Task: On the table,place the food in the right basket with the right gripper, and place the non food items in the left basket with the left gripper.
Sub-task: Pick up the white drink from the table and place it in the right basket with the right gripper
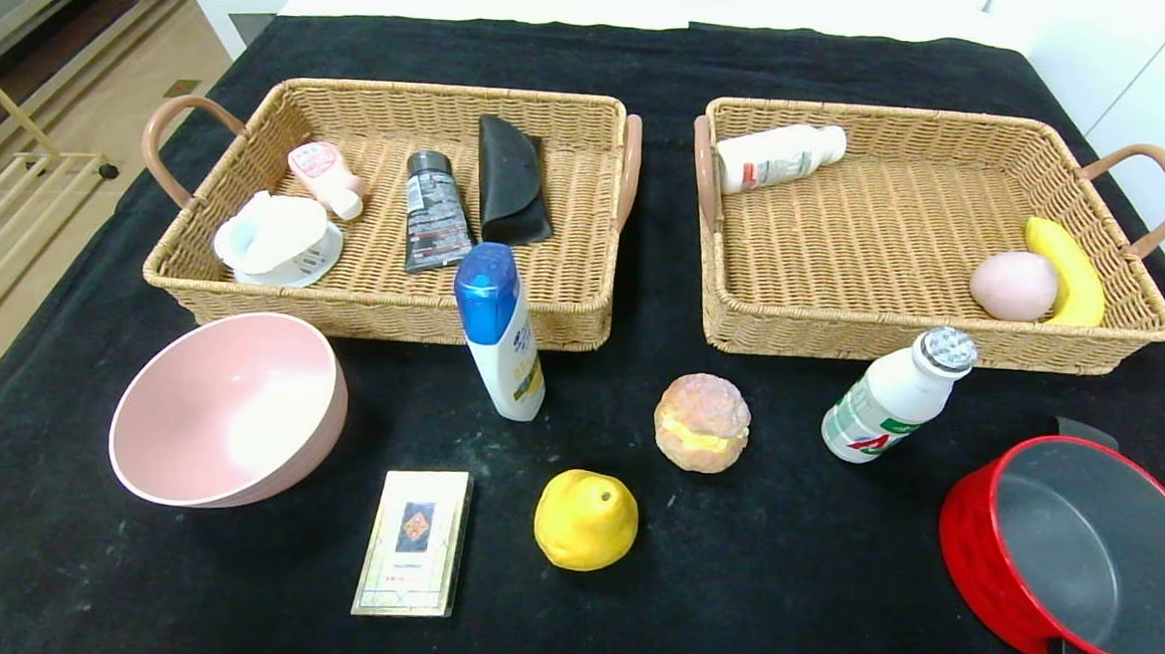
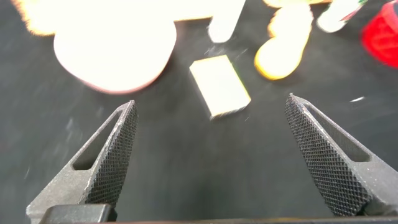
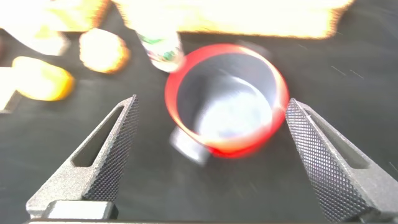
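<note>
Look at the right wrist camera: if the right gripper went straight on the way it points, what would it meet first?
Most likely the red pot, which lies between the open jaws of the right gripper, with bare black cloth before it. Depth is hard to judge.

Black-draped table (image 1: 827, 599), tan floor (image 1: 85, 112), white cabinets (image 1: 1154, 78) behind.

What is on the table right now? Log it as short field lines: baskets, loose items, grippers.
left basket: pink tube, dark tube, black pouch, white cup
right basket: white bottle, banana, pink egg-shaped item
loose food: cream puff, yellow pear, milk bottle
loose non-food: pink bowl, blue-capped bottle, card box, red pot
left gripper: open, above the card box
right gripper: open, above the red pot
</note>
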Controlling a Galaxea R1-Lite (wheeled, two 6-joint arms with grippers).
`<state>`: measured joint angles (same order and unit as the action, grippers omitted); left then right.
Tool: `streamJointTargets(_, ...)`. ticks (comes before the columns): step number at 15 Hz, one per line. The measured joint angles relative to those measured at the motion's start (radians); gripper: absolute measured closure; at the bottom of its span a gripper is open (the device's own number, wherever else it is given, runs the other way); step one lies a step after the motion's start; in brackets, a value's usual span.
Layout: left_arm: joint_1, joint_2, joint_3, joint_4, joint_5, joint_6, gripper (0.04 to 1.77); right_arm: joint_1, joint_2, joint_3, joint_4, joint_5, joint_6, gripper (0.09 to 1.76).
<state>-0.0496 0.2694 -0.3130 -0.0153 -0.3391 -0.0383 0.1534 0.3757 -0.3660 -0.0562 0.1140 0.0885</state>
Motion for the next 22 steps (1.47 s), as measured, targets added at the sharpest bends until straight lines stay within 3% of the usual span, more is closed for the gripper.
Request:
streamJointTargets(3, -0.123, 0.196, -0.127, -0.02, -0.014, -0.001, 0.09, 0.111, 0.205, -0.097, -0.036, 0.004, -0.003, 0.14)
streamJointTargets(7, -0.27, 0.42, -0.286, -0.014, -0.017, -0.003, 0.09, 0.219, 0.439, -0.147, -0.193, -0.018, -0.01, 0.14)
streamJointTargets(11, -0.338, 0.6, -0.394, -0.013, -0.019, 0.001, 0.09, 0.285, 0.594, -0.194, -0.224, -0.056, -0.017, 0.14)
streamJointTargets(14, -0.37, 0.693, -0.42, -0.03, -0.015, 0.029, 0.09, 0.305, 0.681, -0.214, -0.341, -0.086, -0.011, 0.14)
streamJointTargets(20, -0.406, 0.775, -0.457, -0.041, -0.018, 0.039, 0.09, 0.349, 0.751, -0.208, -0.367, -0.139, -0.012, 0.14)
streamJointTargets(22, -0.402, 0.793, -0.459, -0.095, -0.013, 0.047, 0.09, 0.347, 0.758, -0.212, -0.374, -0.147, -0.01, 0.14)
